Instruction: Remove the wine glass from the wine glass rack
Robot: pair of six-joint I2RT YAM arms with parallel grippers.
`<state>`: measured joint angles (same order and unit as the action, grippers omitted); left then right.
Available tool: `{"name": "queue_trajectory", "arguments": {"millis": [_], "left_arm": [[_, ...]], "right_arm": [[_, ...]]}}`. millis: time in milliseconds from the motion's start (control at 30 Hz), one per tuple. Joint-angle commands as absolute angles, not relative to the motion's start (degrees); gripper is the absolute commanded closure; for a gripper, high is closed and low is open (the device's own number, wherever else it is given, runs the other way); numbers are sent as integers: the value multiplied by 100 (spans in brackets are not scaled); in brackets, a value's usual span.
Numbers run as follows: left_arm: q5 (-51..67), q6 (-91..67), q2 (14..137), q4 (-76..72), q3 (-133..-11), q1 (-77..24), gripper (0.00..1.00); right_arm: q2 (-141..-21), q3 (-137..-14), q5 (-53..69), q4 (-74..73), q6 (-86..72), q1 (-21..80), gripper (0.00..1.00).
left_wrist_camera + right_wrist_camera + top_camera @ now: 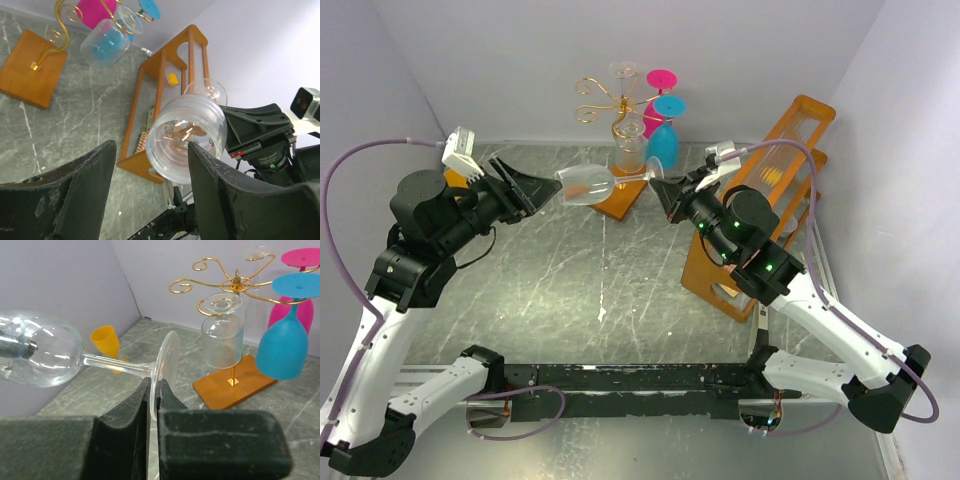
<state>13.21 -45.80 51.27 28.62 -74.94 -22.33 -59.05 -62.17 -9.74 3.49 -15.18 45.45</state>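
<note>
So, the wine glass [585, 186] is off the wine glass rack [625, 206] & lies sideways in the air over the far middle of the table [570, 300], just in front of the rack. The right gripper [154, 390] is pinched tight on the flat round foot, w/ the stem sticking out level, so the bowl points at the left gripper [150, 150]. That one's fingers [85, 185] stand wide apart, one in line with the bowl's mouth, the other outside the rim. One looks v. close to the glass, the other has a gap, so no hold yet. Prob. a hand-over: holding the foot leaves the bowl free to grab. On the rack, by the far edge, a ribbed glass [222, 340], a blue glass [282, 347] & a pink glass [655, 100] hang upside down by their feet.
</note>
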Motion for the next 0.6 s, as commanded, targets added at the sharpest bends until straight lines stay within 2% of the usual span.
{"name": "queue_trajectory", "arguments": {"millis": [0,200,500,567], "left_arm": [[1627,-4690,4965,2447,-7432,-2268,31],[2046,-4679,5280,2551,-7510,-2272,42],[2387,-4684,5615,2654,-7513,-2272,68],[2334,-4657,5638,2733,-7558,-2268,78]], "right_arm": [[-5709,-6244,-912,773,-1722,4534,100],[-5667,-6173,-706,972,-1746,4528,100],[-5714,-6060,-594,1092,-1725,4531,100],[-5755,-6064,-580,1075,-1678,4533,100]]}}
